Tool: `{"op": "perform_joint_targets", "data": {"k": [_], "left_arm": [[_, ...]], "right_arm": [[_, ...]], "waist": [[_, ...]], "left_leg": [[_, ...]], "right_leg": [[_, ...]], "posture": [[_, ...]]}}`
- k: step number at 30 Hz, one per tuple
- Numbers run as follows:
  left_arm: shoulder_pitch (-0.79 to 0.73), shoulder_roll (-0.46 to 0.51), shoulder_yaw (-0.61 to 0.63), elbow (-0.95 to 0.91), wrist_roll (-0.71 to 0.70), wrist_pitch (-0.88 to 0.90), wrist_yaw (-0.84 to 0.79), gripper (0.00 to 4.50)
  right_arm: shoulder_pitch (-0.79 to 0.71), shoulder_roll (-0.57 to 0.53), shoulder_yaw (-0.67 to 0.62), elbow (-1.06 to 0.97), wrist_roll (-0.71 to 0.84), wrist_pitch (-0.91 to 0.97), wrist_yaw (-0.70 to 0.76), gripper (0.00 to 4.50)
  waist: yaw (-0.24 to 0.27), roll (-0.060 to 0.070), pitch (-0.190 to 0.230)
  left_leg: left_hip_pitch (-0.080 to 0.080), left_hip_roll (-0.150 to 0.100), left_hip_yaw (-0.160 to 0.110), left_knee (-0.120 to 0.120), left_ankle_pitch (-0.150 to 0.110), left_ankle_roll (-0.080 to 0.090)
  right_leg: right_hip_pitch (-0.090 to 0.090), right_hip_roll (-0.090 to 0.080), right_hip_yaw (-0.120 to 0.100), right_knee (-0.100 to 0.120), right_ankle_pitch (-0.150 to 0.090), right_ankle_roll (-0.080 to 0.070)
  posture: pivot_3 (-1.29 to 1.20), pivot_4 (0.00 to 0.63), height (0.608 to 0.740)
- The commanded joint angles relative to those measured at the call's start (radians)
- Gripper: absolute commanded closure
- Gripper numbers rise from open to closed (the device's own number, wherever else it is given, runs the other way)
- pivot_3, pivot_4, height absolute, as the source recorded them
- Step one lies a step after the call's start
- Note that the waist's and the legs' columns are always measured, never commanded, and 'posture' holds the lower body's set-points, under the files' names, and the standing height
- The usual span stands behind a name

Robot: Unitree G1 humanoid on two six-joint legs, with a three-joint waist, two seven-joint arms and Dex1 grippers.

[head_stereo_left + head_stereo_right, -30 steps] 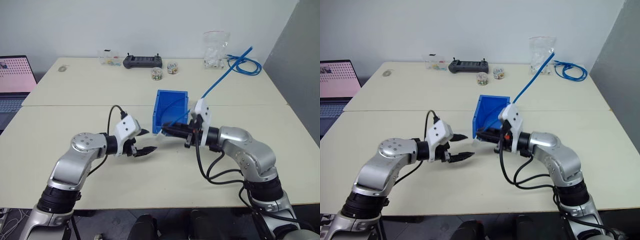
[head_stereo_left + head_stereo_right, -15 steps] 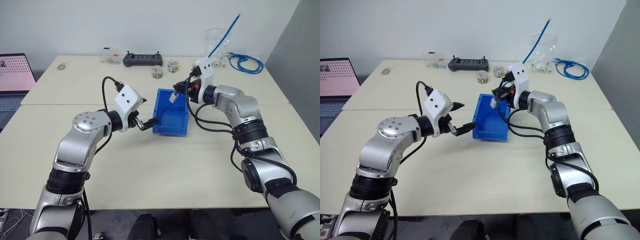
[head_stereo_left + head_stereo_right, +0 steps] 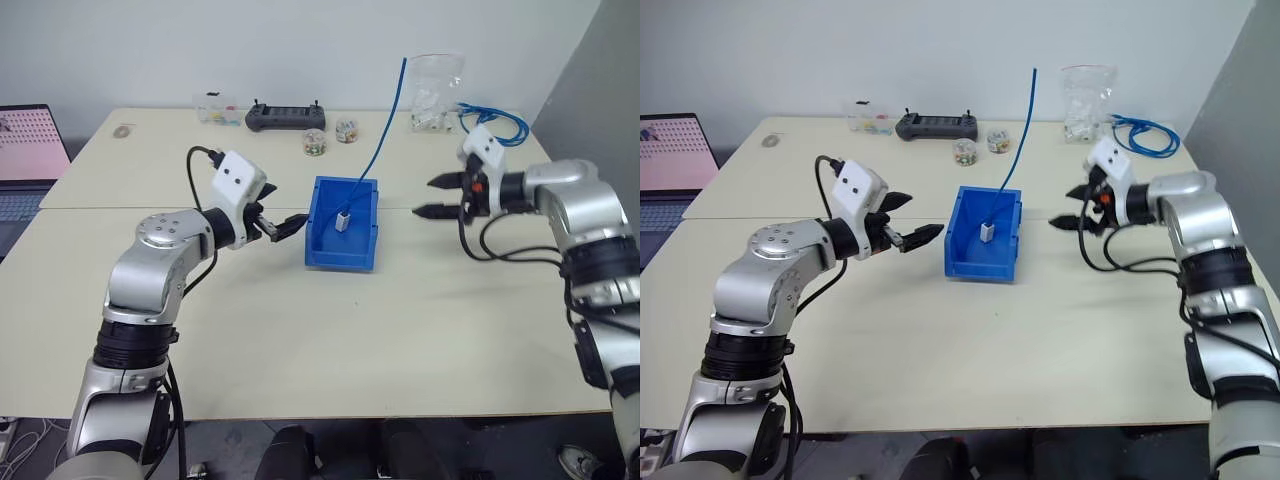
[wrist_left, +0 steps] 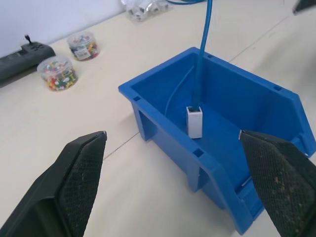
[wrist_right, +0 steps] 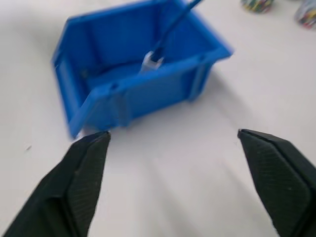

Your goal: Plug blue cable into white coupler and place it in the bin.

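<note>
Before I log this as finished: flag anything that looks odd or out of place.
The white coupler sits in the bin, but the blue cable plugged into it stands almost straight up, far above the rim, unsupported. Nothing else stands out.

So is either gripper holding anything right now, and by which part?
Nothing is held. The left gripper and right gripper are open and empty.

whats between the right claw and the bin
Bare tabletop; the left eye view shows nothing between the open right claw and the bin.
</note>
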Motion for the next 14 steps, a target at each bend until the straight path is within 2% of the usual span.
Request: {"op": "perform_joint_targets", "data": {"k": [1,6,14], "left_arm": [[0.047,0.047,0.07,-0.031,-0.016,0.01,0.01,0.0],[0.125,0.078,0.106,-0.057,-0.018,-0.025,0.016,0.0],[0.129,0.064,0.118,-0.059,-0.057,-0.031,0.019,0.0]], "right_arm": [[0.109,0.006,-0.128,-0.291,0.129,0.111,-0.063,0.06],[0.237,0.047,-0.206,-0.492,0.21,0.22,-0.191,0.06],[0.254,0.047,-0.219,-0.542,0.247,0.257,-0.276,0.06]], "waist": [[0.0,0.0,0.0],[0.009,0.0,0.0],[0.013,0.0,0.0]], "left_leg": [[0.0,0.0,0.0,0.0,0.0,0.0],[0.0,0.0,-0.003,0.001,0.0,0.0],[0.001,-0.001,-0.002,0.002,0.0,0.0]], "right_leg": [[0.0,0.0,0.0,0.001,0.0,0.0],[0.001,0.0,-0.002,0.0,0.0,0.0],[0.002,0.0,-0.001,-0.001,0.001,0.001]], "posture": [[0.0,0.15,0.74],[0.0,0.15,0.74],[0.0,0.15,0.74]]}}
